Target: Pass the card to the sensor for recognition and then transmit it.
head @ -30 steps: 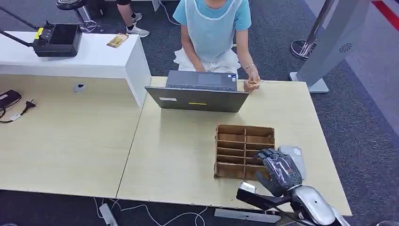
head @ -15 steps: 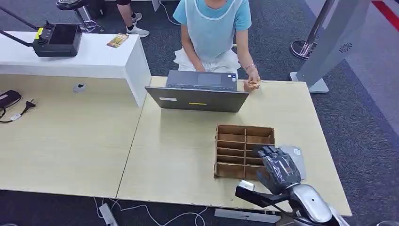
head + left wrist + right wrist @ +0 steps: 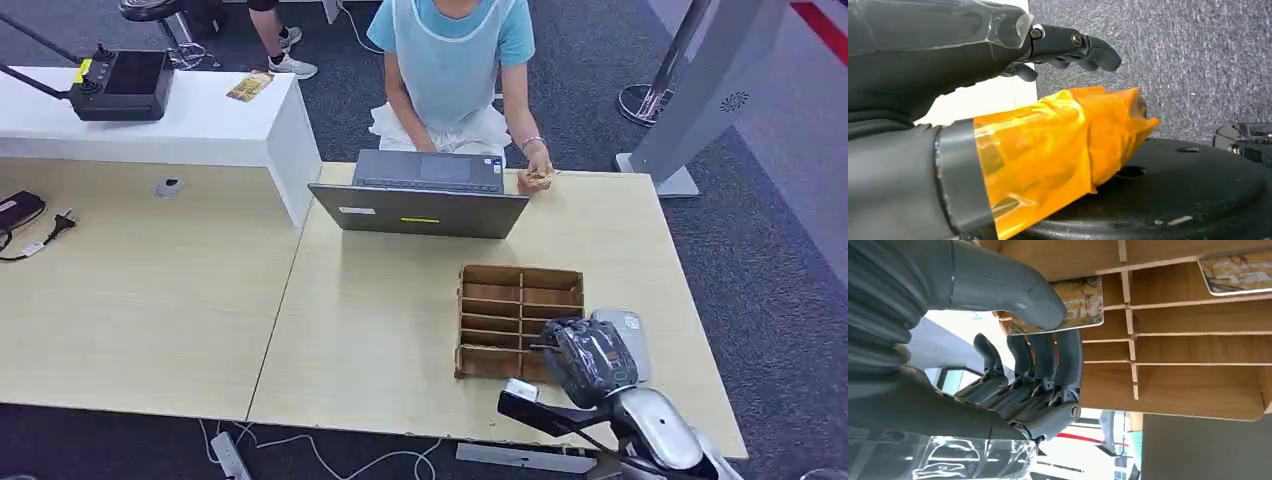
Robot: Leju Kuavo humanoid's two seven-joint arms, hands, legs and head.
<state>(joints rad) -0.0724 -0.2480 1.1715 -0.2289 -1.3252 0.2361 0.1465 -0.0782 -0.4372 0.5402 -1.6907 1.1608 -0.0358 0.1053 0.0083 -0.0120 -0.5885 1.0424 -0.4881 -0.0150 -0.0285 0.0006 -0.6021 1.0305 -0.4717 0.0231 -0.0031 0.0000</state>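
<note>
Head view: laptop point(image 3: 420, 195) behind wooden organizer point(image 3: 520, 320).

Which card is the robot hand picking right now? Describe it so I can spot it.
Find the wooden slotted organizer on the light table. At its near right corner, the right robot hand pinches a marbled gold card; another card lies untouched in a neighbouring slot.

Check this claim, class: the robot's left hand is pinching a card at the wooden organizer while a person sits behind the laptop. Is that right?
Wrong hand. The right hand pinches the card at the wooden organizer, as the right wrist view shows. The left hand holds nothing. A person does sit behind the laptop.
</note>
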